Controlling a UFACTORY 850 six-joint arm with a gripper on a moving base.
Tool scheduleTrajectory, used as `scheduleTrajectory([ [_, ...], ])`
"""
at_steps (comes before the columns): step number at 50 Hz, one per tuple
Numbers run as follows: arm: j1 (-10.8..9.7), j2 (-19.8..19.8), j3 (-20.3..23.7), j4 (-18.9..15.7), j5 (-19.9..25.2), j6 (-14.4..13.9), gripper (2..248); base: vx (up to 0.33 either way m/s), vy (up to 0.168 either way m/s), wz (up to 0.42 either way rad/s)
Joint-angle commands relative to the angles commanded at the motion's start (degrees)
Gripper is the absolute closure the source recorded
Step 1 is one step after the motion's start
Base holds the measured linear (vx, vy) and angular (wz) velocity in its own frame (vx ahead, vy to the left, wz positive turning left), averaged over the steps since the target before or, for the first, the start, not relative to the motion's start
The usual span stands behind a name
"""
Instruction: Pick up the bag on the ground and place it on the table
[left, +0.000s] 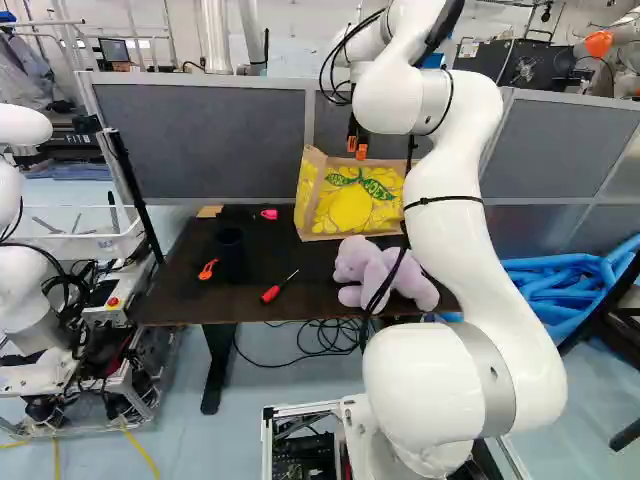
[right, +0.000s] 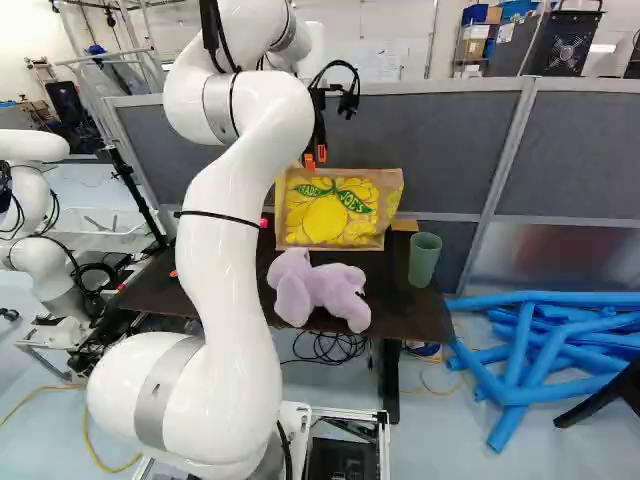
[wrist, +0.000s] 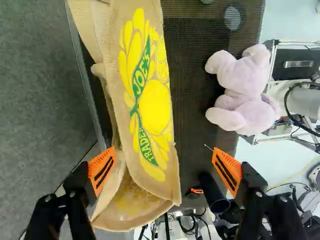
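The tan bag with yellow lemon print stands upright on the dark table, close to the grey partition; it also shows in the right base view as the bag. My gripper is over the bag's upper edge in the left base view. Seen from the wrist, the gripper has its orange-padded fingers wide apart. Below and ahead of them lies the bag, with no sign of a grip on it. One finger is over the partition side, the other over the tabletop.
A lilac plush toy sits before the bag. Also on the table are a green cup, a dark cup, a red screwdriver and an orange-handled item. Another robot stands left; blue tubes lie right.
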Motion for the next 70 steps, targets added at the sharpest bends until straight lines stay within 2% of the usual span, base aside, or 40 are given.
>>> scheduleTrajectory([
  [23,0.00,2.60,-0.75,0.00,-0.99,0.00,3,0.000,0.000,0.000],
  [42,0.00,2.84,-0.84,0.00,-0.99,0.00,3,-0.018,0.000,0.000],
  [70,0.00,2.84,-0.84,0.00,-0.99,0.00,3,-0.243,0.000,0.005],
])
